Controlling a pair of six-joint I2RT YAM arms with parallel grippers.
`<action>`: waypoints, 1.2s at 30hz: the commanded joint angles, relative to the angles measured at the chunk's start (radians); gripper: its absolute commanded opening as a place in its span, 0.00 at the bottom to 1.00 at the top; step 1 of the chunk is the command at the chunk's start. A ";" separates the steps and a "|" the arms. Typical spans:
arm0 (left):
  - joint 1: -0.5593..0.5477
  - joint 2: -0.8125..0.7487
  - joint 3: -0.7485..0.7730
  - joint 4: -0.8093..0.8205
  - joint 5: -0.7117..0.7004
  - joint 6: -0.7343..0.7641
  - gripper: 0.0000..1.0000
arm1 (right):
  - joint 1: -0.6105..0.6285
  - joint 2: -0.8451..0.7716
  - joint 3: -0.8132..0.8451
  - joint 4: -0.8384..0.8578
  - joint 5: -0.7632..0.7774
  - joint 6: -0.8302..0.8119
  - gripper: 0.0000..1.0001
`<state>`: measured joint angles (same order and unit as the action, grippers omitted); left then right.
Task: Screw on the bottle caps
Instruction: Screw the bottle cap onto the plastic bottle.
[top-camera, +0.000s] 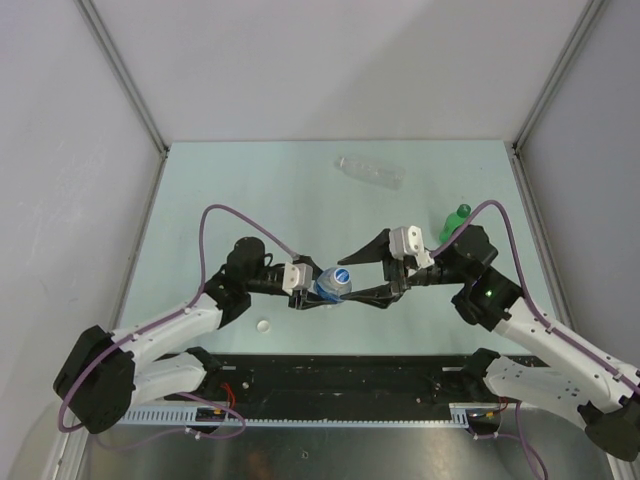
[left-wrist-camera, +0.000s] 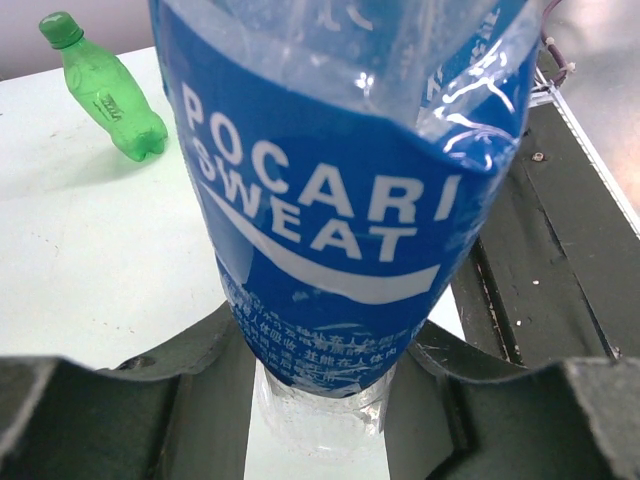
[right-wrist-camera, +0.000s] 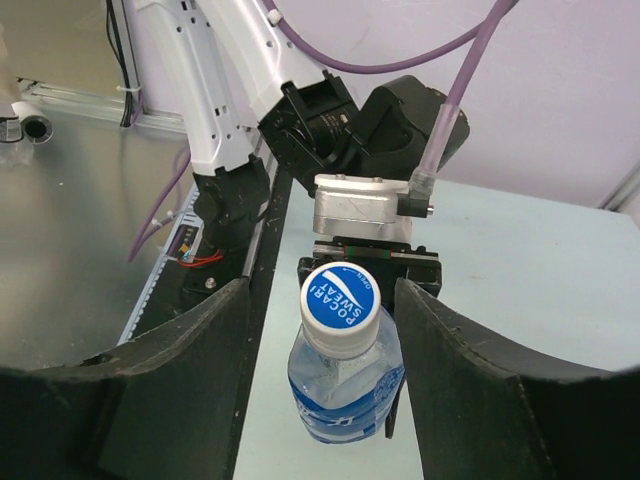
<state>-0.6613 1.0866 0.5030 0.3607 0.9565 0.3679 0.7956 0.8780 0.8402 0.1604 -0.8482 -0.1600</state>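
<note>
My left gripper (top-camera: 318, 287) is shut on the blue-label bottle (top-camera: 330, 288), gripping its lower body (left-wrist-camera: 330, 230) between both fingers. A white cap with a blue top (right-wrist-camera: 340, 300) sits on the bottle's neck. My right gripper (right-wrist-camera: 320, 292) is open, with one finger on each side of that cap and a gap on both sides. The green bottle (top-camera: 455, 222) stands at the right with its green cap (left-wrist-camera: 60, 28) on. The clear unlabelled bottle (top-camera: 370, 172) lies on its side at the back. A loose white cap (top-camera: 263, 324) lies on the table near the left arm.
The pale green table (top-camera: 230, 200) is walled by grey panels at the left, back and right. A black rail with cables (top-camera: 350, 375) runs along the near edge. The left arm's wrist block (right-wrist-camera: 365, 210) is just left of the held bottle.
</note>
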 joint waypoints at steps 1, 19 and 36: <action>0.006 -0.001 0.023 0.017 0.032 0.022 0.00 | 0.009 0.007 0.041 0.050 -0.026 0.019 0.63; 0.005 -0.093 0.048 0.018 -0.091 0.001 0.00 | 0.012 0.019 0.041 -0.017 0.052 0.034 0.26; -0.041 -0.059 0.161 0.120 -0.728 -0.223 0.00 | 0.029 0.162 0.041 -0.132 0.683 0.192 0.22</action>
<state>-0.6781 1.0039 0.5453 0.2794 0.4648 0.2676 0.8124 0.9741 0.8951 0.1837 -0.3893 -0.0360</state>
